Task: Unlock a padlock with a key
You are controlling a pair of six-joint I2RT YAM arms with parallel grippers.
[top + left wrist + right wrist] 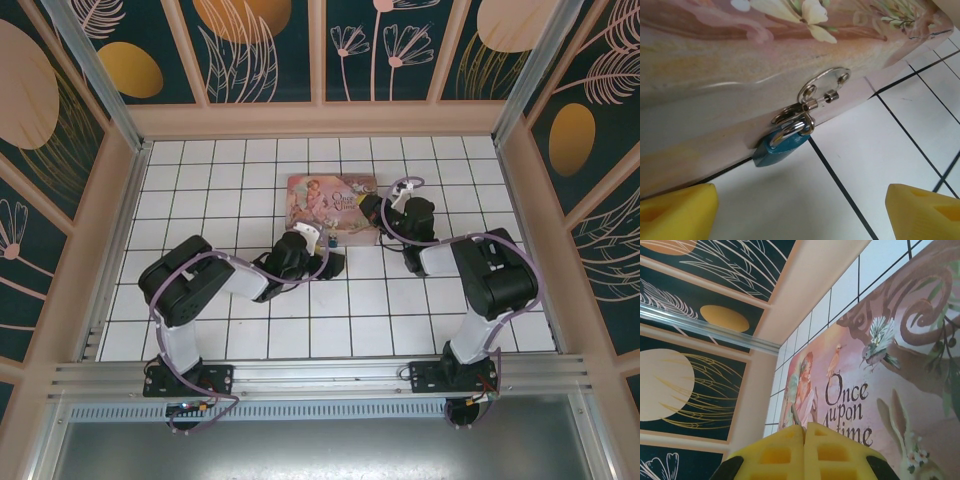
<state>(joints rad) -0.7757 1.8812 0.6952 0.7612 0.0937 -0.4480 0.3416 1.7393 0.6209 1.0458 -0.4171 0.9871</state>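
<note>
The padlock (780, 148) has a blue body and a silvery shackle threaded through the metal hasp (823, 85) on the front of the pink tin box (740, 75). Its body rests on the white tile. My left gripper (800, 215) stands open just in front of the padlock, with nothing between its yellow fingers (677, 210). From above, the padlock (329, 241) sits just past the left gripper (330, 263). My right gripper (804, 432) hangs over the box lid, shut on the key (795, 415), whose slim metal tip sticks out between the pads.
The tin box (332, 205) lies at the middle back of the tiled floor (250, 330), its lid printed with "Once upon a time" (847, 407). The right gripper (372, 210) is at its right end. Patterned walls (90, 200) enclose the floor.
</note>
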